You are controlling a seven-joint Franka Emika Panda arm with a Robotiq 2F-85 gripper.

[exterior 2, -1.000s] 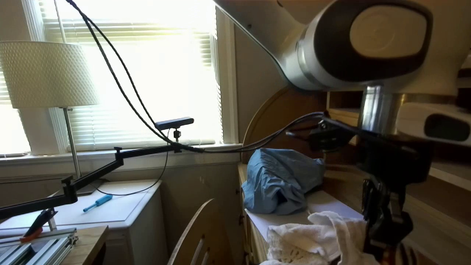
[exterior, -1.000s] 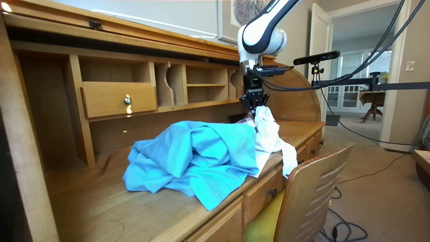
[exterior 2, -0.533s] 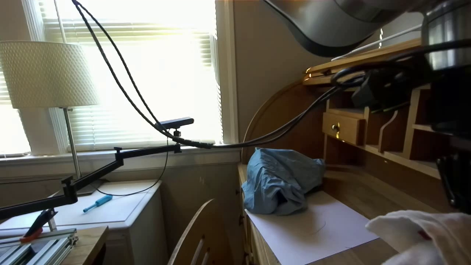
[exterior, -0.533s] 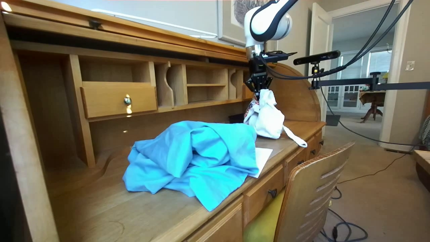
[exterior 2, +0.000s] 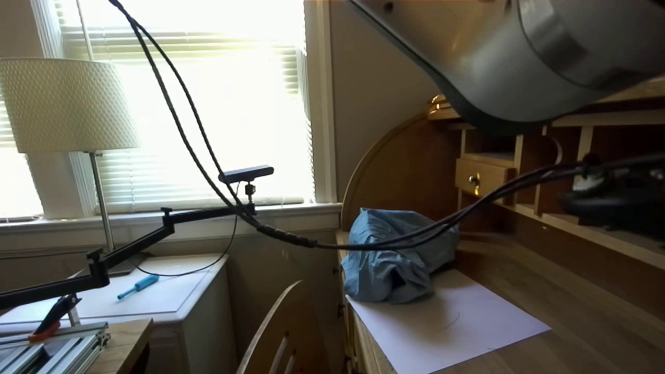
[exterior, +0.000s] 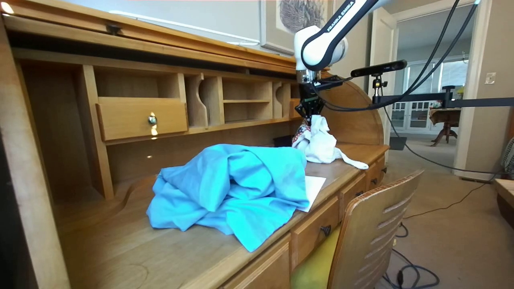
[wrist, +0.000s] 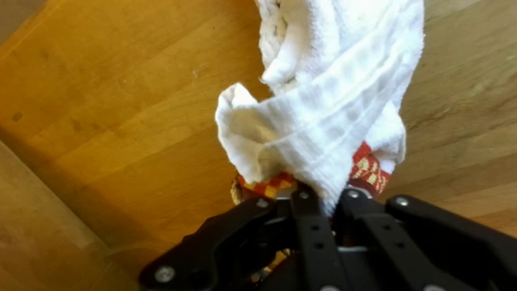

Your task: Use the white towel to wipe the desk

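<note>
The white towel (exterior: 321, 144) hangs bunched from my gripper (exterior: 310, 119) toward the far end of the desk (exterior: 120, 249) in an exterior view. Its lower part appears to touch the desktop, and one end stretches to the front edge. In the wrist view my gripper (wrist: 323, 202) is shut on a gathered fold of the towel (wrist: 335, 105). A red and yellow patterned part of the cloth shows beside the fingers. The fingertips are partly hidden by the cloth. In an exterior view the desk (exterior 2: 608, 343) shows, but the towel and fingers are out of view.
A crumpled blue cloth (exterior: 233, 188) lies on the desk, also seen in an exterior view (exterior 2: 395, 259). White paper (exterior 2: 447, 322) lies partly under it. Cubbyholes and a small drawer (exterior: 142, 118) line the back. A chair (exterior: 373, 233) stands at the front edge.
My gripper carried the towel away from the blue cloth toward the desk's far end, uncovering the paper. It rose, then dropped slightly. It stays shut on the towel.
</note>
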